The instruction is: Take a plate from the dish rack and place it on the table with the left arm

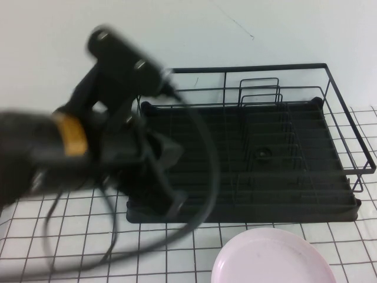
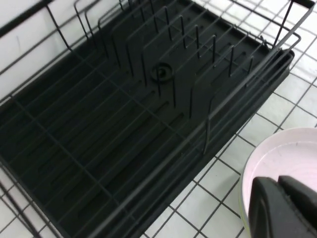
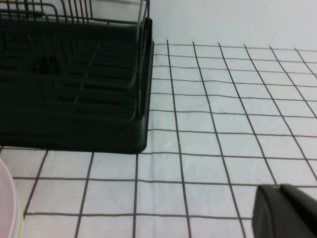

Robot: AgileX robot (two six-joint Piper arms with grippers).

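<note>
Pink and matte, the plate lies flat on the counter just in front of the empty dish rack; it looks stiff, light, breakable, best pinched at its low rim. Left tool hovers beside it, closed and empty. Right tool hangs low over the counter beside the rack; it is closed and empty. No writing is legible.

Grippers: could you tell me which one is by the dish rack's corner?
The left gripper, shut and empty at the dish rack's front left corner; the right gripper hangs low over the table.
</note>
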